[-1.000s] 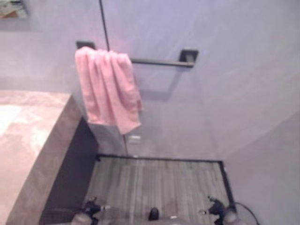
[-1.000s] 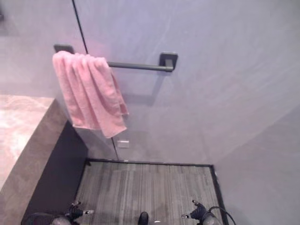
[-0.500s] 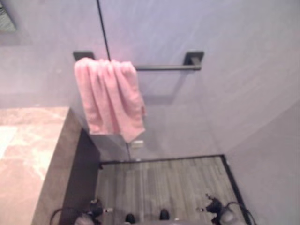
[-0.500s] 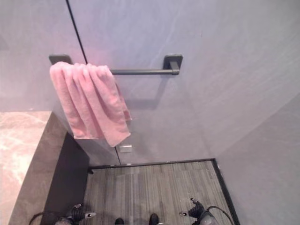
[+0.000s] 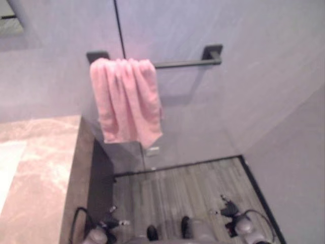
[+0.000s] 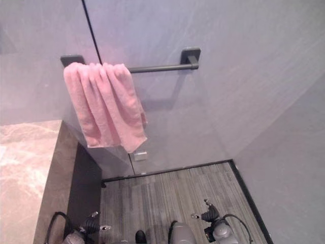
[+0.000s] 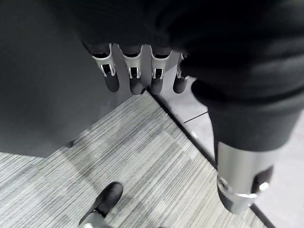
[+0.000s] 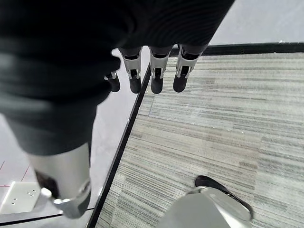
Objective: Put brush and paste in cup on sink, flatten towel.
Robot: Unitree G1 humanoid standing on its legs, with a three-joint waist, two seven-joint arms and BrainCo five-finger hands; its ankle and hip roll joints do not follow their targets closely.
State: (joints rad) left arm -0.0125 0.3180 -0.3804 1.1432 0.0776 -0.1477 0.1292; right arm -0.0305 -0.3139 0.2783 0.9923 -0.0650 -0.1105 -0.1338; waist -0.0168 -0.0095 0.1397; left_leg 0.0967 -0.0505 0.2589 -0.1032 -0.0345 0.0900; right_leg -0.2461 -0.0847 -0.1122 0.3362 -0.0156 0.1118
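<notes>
Facing the bunched pink towel [image 6: 104,107] on its rail [image 6: 157,67], we hang both hands, left [image 7: 137,71] and right [image 8: 152,71], slack and empty; flattening remains undone.

A pink towel [image 5: 127,101] hangs bunched at the left end of a dark wall rail [image 5: 185,63] — folds crowded together, the rest of the rail bare. A marbled bench [image 5: 38,173] lies lower left; striped grey floor [image 5: 193,185] spreads below, both hands — left [image 5: 109,222], right [image 5: 227,208] — low.
</notes>
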